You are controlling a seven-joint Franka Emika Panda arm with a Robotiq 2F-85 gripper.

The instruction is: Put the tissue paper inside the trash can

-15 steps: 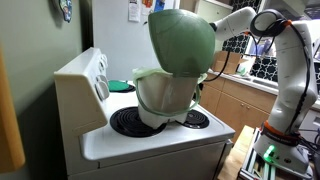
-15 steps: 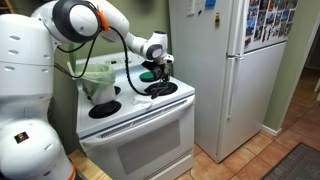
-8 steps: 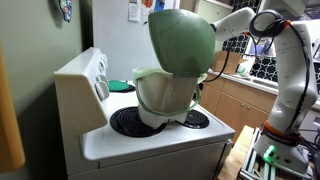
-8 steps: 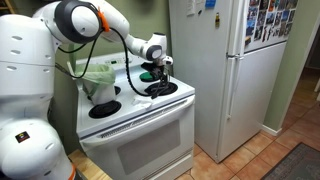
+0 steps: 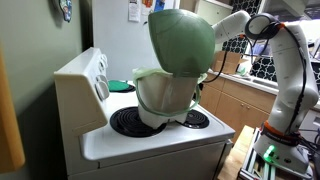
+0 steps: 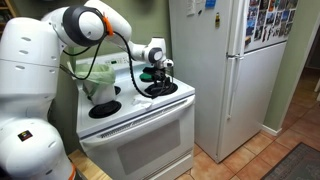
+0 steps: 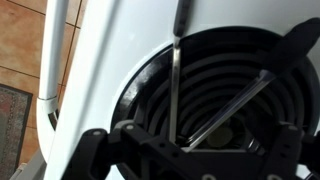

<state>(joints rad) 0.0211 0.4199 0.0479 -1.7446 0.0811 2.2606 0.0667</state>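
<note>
The trash can (image 5: 165, 98) stands on the white stove between the burners, its cream body under a big sage-green domed lid (image 5: 182, 42) that is swung open. It also shows in an exterior view (image 6: 98, 80), left of my gripper. My gripper (image 6: 157, 82) hangs low over the right-hand burner, apart from the can. In the wrist view the gripper (image 7: 190, 152) has its dark fingers (image 7: 92, 148) spread wide with metal utensils showing between them, above a black coil burner (image 7: 235, 100). White tissue paper shows on the stove top in one exterior view. The lid hides the gripper in one exterior view.
The white stove top (image 5: 150, 148) has a raised control panel (image 5: 85, 78) at the back. A white fridge (image 6: 230, 70) stands close beside the stove (image 6: 140, 125). The oven door handle (image 7: 55, 50) and tiled floor (image 7: 20, 40) show past the stove's front edge.
The arm's upper joints have shifted slightly. The gripper stays over the same burner, and the trash can has not moved.
</note>
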